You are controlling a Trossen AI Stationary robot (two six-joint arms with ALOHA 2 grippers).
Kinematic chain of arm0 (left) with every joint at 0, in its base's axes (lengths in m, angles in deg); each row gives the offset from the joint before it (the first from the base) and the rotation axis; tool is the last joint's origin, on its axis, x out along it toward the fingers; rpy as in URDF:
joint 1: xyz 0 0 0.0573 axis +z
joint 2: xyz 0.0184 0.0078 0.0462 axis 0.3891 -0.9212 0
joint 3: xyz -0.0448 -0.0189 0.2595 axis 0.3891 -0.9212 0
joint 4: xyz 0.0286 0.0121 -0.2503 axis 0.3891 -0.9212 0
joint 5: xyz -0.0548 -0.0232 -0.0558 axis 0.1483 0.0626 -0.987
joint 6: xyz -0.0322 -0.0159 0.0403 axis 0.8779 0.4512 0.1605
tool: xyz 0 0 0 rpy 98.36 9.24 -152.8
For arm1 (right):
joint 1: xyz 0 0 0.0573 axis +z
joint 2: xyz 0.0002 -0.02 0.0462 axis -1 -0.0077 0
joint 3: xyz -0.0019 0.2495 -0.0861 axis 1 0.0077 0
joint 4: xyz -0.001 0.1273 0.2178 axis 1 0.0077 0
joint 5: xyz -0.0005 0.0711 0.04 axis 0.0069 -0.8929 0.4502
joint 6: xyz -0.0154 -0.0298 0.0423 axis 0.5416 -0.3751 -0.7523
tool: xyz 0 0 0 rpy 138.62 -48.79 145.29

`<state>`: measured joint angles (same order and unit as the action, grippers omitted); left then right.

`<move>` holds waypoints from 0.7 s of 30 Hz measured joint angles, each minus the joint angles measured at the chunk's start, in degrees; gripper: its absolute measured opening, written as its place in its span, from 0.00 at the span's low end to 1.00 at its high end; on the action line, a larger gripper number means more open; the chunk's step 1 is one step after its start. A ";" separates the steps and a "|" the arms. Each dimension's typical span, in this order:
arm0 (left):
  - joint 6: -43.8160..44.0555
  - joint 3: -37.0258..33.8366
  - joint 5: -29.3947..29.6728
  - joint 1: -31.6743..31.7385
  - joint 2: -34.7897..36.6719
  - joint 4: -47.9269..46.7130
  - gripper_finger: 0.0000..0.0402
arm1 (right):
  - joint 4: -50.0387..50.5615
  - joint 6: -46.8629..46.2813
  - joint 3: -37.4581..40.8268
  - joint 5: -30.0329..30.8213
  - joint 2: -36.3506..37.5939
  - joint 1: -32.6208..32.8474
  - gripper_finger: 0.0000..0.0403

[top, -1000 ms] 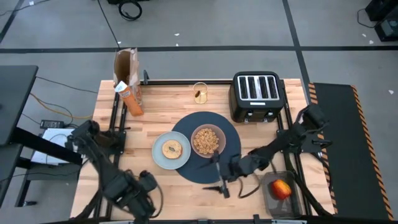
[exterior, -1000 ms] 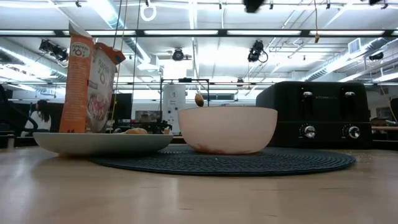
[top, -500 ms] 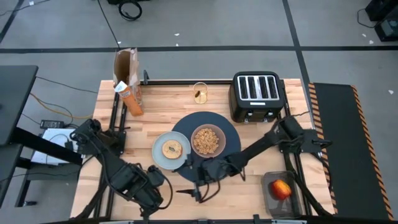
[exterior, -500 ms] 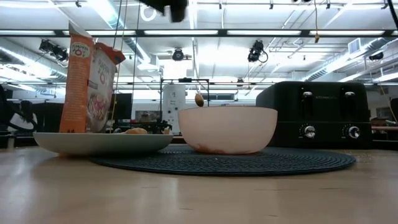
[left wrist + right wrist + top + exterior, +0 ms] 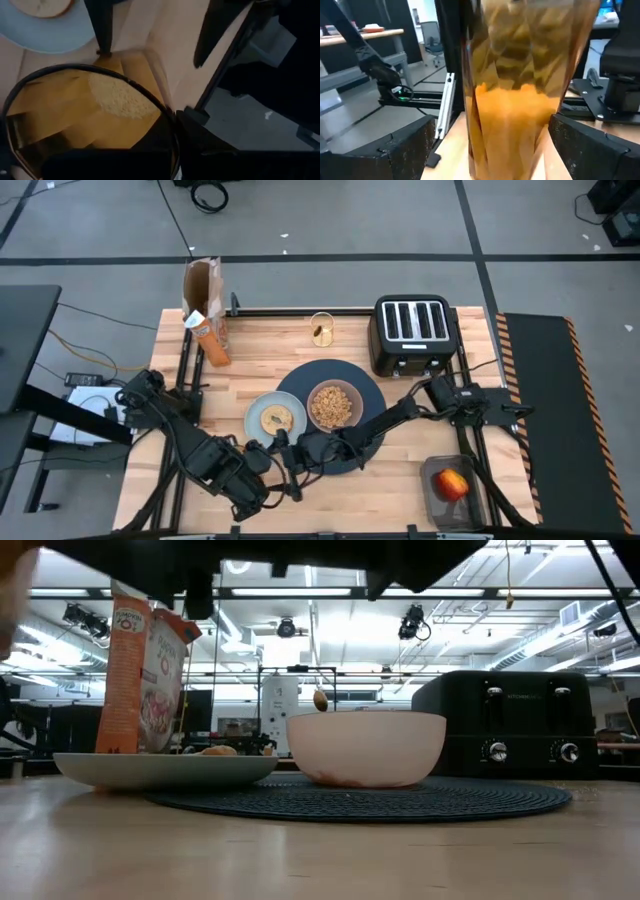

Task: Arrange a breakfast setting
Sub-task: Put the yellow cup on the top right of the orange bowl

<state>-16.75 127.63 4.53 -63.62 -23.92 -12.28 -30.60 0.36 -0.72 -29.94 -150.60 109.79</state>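
An amber tumbler (image 5: pixel 520 95) with orange liquid hangs over the table's near edge, my left gripper (image 5: pixel 264 473) shut on it. My right gripper (image 5: pixel 286 468) is open and level, pointing at the table's left. Its fingers (image 5: pixel 405 150) stand either side of the tumbler (image 5: pixel 100 110), and I cannot tell whether they touch it. On the navy placemat (image 5: pixel 370 425) stands the pinkish bowl (image 5: pixel 332 405) of cereal. The blue-grey plate (image 5: pixel 253 428) overlaps the mat's left edge and carries the bagel (image 5: pixel 277 419). A gold spoon (image 5: pixel 320 698) stands in a clear glass (image 5: pixel 321 329) at the far edge. A red apple (image 5: pixel 450 482) lies near right. My left gripper holds the tumbler by its rim (image 5: pixel 174 131), coming from above with the fingers pointing down. The gripper itself hides where the fingers meet the rim. The tumbler hangs roughly upright below it, lifted clear of the table.
A black four-slot toaster (image 5: pixel 412 332) stands at the far right and an orange cereal box (image 5: pixel 208 325) at the far left. The apple rests in a dark tray (image 5: pixel 432 498) at the near right corner. Bare wood lies between the plate and the table's left edge.
My right gripper has swept from beside the apple's tray toward the table's left along the near edge, sinking a little, until its fingers flank the tumbler. My left gripper has carried the tumbler a short way toward the table's right, rolling its wrist.
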 joint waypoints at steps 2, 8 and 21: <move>-1.43 0.00 0.65 0.95 0.00 -0.04 0.03 | 1.56 0.06 -1.21 -0.27 -0.72 -0.48 0.97; -6.27 0.00 4.07 3.24 0.00 1.01 0.03 | 6.53 -1.06 -1.64 3.58 -0.55 -1.88 0.97; -12.57 0.00 8.45 6.09 0.00 2.35 0.03 | 5.48 -3.71 -1.62 3.30 -0.48 -3.96 0.86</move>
<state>-29.32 127.63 12.98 -57.53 -23.92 -9.93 -25.12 -3.34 -2.34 -26.64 -151.09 105.83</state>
